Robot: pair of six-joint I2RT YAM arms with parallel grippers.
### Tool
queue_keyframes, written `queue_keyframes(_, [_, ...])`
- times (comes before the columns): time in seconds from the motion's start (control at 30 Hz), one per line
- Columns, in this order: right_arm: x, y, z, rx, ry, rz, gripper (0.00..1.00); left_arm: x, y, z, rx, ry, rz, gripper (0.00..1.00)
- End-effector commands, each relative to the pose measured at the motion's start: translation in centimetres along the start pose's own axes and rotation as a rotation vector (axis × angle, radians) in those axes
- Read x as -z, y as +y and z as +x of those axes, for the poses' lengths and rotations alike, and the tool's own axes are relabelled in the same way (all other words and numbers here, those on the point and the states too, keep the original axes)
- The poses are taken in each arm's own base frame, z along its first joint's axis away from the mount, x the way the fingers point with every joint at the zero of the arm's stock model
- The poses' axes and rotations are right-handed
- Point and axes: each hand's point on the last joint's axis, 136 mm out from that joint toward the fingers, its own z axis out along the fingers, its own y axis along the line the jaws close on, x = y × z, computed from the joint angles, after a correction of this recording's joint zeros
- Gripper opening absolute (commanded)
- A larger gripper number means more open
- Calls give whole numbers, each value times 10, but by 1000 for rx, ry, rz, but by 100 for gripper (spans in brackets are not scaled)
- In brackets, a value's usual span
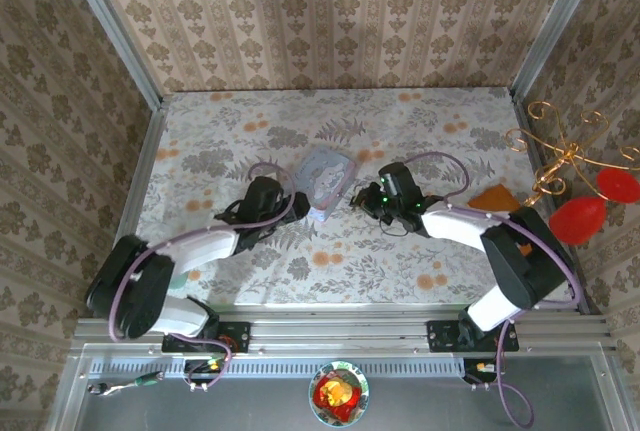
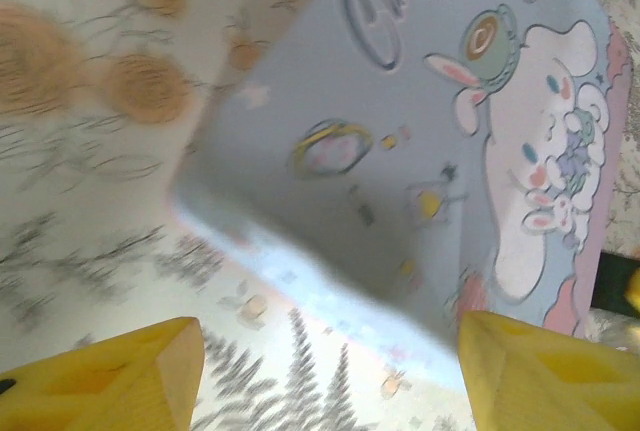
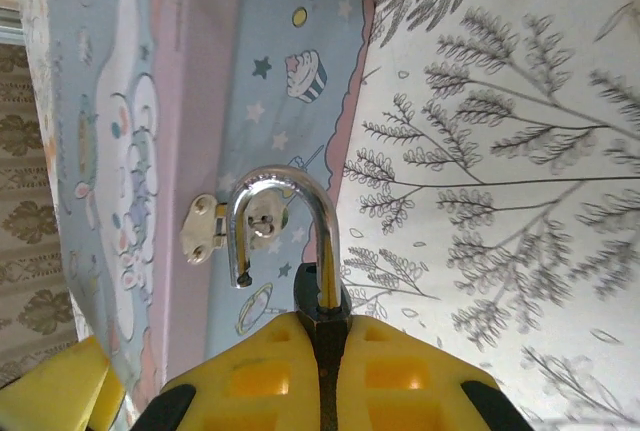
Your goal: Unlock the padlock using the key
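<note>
My right gripper [image 3: 322, 351] is shut on the dark body of the small padlock [image 3: 322, 293], just right of the pale blue cartoon tin [image 3: 270, 71]. The silvery shackle stands up out of the body with one end free. That free end hangs in front of the tin's small metal hasp [image 3: 205, 229]. From above, the right gripper [image 1: 362, 198] sits at the tin's [image 1: 328, 179] right edge and my left gripper [image 1: 290, 203] at its left edge. The left gripper [image 2: 330, 371] is open, its yellow fingers [image 2: 110, 381] wide apart just short of the tin's [image 2: 420, 151] near corner. The key is hidden.
A gold wire stand [image 1: 560, 166] with red ornaments [image 1: 577, 219] rises at the right edge, with an orange piece [image 1: 492, 196] lying beside it. Wallpapered walls close in the flowered tabletop [image 1: 330, 261] on three sides. A small bowl [image 1: 338, 393] sits below the arm bases.
</note>
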Motion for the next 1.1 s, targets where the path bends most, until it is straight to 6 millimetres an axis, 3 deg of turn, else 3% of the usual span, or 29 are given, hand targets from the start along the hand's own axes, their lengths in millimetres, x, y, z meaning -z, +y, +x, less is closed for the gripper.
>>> queue_keyframes(0.0, [27,-16,-2,159,-17,99,5,30,18,-8,-64,-57,-64,71])
queue_keyframes(0.17, [58,-23,-2,307,-32,160,5,59,35,-16,-161,-76,-92,75])
queue_keyframes(0.4, [72,-27,13,432,50,170,5,89,73,-13,-173,-128,-153,77])
queue_keyframes(0.77, [57,-70,43,477,203,255,9,114,77,-19,-244,-259,-115,79])
queue_keyframes(1.07, [56,-94,39,496,215,358,27,117,84,-25,-232,-286,-155,80])
